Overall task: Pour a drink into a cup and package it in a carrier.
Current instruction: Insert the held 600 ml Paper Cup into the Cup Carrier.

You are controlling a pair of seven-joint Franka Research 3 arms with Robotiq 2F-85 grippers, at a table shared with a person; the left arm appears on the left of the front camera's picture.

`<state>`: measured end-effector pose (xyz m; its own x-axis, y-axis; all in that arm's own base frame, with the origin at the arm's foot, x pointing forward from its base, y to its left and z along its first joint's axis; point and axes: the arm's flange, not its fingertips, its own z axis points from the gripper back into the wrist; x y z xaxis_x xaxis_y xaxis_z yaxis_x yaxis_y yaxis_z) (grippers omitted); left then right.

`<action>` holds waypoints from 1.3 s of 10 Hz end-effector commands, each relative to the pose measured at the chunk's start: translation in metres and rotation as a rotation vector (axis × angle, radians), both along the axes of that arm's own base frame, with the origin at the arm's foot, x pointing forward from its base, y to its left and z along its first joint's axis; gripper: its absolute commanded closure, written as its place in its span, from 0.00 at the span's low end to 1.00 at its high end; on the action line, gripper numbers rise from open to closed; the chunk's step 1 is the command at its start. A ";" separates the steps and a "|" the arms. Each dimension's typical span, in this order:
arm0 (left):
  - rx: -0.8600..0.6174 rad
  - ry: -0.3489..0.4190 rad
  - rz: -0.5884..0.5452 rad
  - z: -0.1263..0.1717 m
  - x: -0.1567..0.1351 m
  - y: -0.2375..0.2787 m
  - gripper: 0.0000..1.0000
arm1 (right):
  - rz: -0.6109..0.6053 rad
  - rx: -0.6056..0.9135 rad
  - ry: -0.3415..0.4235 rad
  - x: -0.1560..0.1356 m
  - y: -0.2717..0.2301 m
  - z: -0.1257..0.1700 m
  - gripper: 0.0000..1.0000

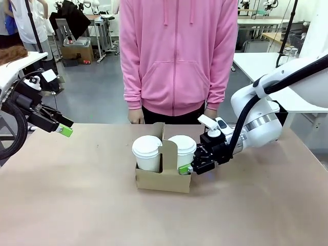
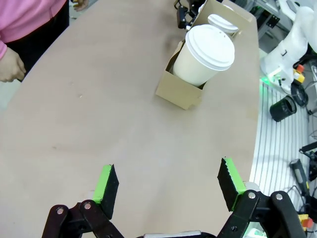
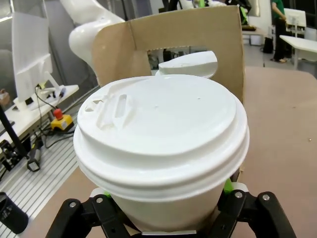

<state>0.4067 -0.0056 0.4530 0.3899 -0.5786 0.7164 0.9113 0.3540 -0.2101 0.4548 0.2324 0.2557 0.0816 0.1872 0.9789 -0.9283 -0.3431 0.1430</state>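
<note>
The brown cardboard carrier (image 1: 163,180) stands at the table's middle with two white lidded cups in its holes. My right gripper (image 1: 187,168) reaches in low at the right-hand cup (image 1: 182,148). In the right wrist view that cup (image 3: 161,134) stands between the fingers (image 3: 228,186), and its lid hides whether the pads touch its wall. Behind it rises the carrier's handle tab (image 3: 190,32). At the left, my left gripper (image 1: 65,129) hangs open and holds nothing; in its own view the left gripper (image 2: 168,186) looks along the table toward the carrier (image 2: 181,91). The drink is hidden.
A person in a pink hoodie (image 1: 177,56) stands at the far edge, with a hand (image 1: 136,117) by the table. Bare brown tabletop (image 1: 77,195) spreads to the left and in front of the carrier. Off the table's edge lies a ribbed metal floor strip (image 2: 277,148).
</note>
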 end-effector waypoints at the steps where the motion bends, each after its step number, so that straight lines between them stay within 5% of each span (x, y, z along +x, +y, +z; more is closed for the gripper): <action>1: -0.005 -0.008 -0.011 0.000 0.000 0.001 0.00 | 0.007 0.008 -0.052 0.002 -0.008 0.006 0.00; 7: -0.005 -0.008 -0.011 0.000 0.000 0.001 0.00 | -0.163 -0.035 -0.099 0.010 -0.097 0.052 0.00; 13: -0.005 -0.008 -0.011 0.000 0.000 0.001 0.00 | -0.830 -0.393 0.186 -0.074 -0.273 0.127 0.00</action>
